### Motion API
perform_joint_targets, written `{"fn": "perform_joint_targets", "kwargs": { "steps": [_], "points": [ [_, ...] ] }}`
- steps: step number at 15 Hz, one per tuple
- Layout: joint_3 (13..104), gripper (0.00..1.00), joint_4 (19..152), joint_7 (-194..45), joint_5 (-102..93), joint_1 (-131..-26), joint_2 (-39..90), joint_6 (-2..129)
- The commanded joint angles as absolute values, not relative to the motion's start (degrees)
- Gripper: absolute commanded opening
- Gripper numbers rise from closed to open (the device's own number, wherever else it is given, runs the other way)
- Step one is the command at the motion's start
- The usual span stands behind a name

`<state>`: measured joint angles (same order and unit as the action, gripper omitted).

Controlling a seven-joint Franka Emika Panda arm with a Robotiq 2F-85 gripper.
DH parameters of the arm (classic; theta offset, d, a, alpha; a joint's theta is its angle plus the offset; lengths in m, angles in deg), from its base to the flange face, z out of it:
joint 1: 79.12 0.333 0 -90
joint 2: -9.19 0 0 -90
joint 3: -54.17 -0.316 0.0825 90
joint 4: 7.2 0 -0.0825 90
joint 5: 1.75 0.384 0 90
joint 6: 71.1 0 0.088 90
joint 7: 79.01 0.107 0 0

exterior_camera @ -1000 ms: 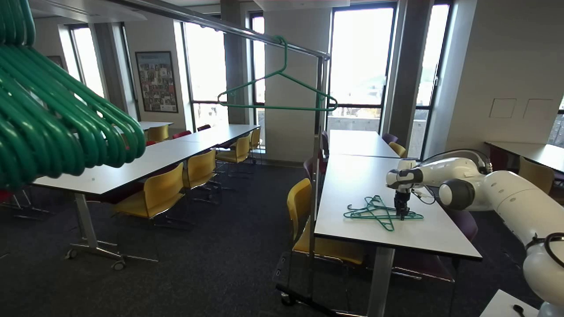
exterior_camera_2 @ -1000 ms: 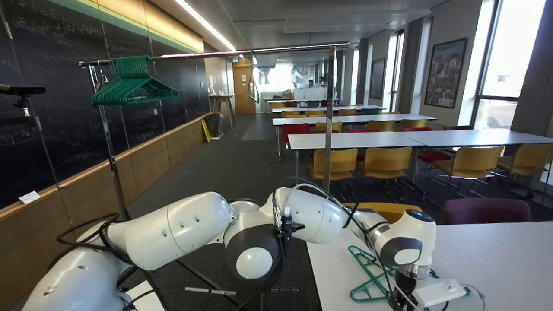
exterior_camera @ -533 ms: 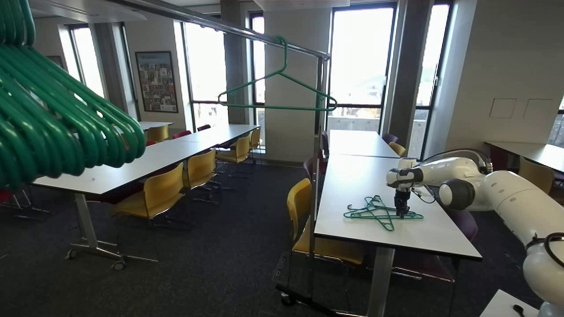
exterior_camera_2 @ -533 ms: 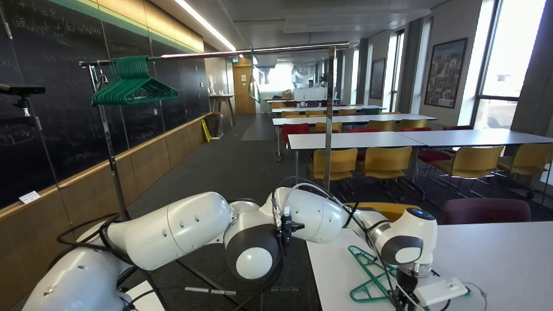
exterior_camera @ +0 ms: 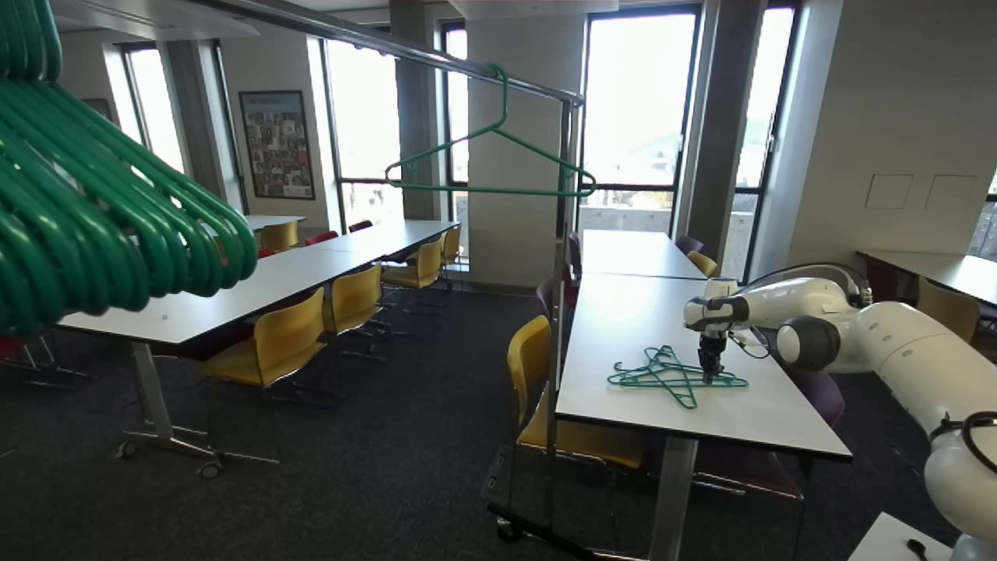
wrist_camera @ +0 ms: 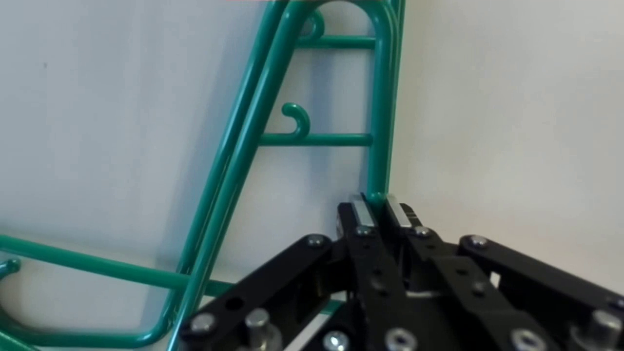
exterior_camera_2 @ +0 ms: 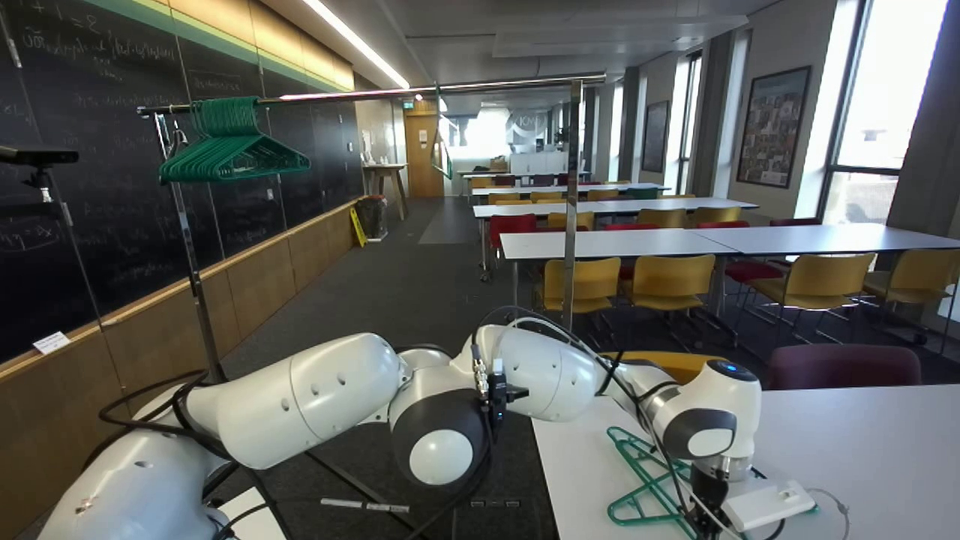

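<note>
One green hanger [wrist_camera: 381,122] is grasped by its straight bar in the gripper [wrist_camera: 377,201], jaws pressed in from both sides. It is laid low among others on the surface [exterior_camera: 763,421]; a slight raise cannot be told. Grip judged done; lift judged not done, since no clear gap below is seen.

Hangers on the surface: probably three. Besides the held one, a parallel hanger [wrist_camera: 336,42] is seen through its end, and a crossing hanger [wrist_camera: 97,263] is run across both. Exact number is hidden by overlap and by the gripper.

Further out, one lone hanger [exterior_camera: 491,189] is hung from the rail [exterior_camera_2: 495,84], seen in both exterior views. A bunch of hangers [exterior_camera_2: 232,146] is hung at one end of the same rail; too tightly packed to be counted. The rail is carried by two posts [exterior_camera_2: 571,210].

One arm [exterior_camera: 903,343] is seen. Along the surface's edge, in an exterior view, one purple chair [exterior_camera_2: 844,367] and one yellow chair [exterior_camera_2: 667,365] are placed. Two framed posters [exterior_camera_2: 775,127] are also shown. Rear chairs [exterior_camera_2: 673,281] are lined up in rows, overlapped too much for a count.
</note>
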<state>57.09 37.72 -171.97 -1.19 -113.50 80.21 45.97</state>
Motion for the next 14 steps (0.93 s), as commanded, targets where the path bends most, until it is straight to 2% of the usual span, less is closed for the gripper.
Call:
{"fn": "perform_joint_targets", "kwargs": {
  "steps": [1,8,14],
  "points": [
    [57.33,0.02,40.73,-174.0,-1.93,-113.37,76.74,49.71],
    [59.7,0.02,52.66,-172.87,-4.19,-111.11,69.69,69.97],
    [55.0,0.02,65.19,-187.14,-4.55,-111.79,62.71,65.75]
  ]
}}
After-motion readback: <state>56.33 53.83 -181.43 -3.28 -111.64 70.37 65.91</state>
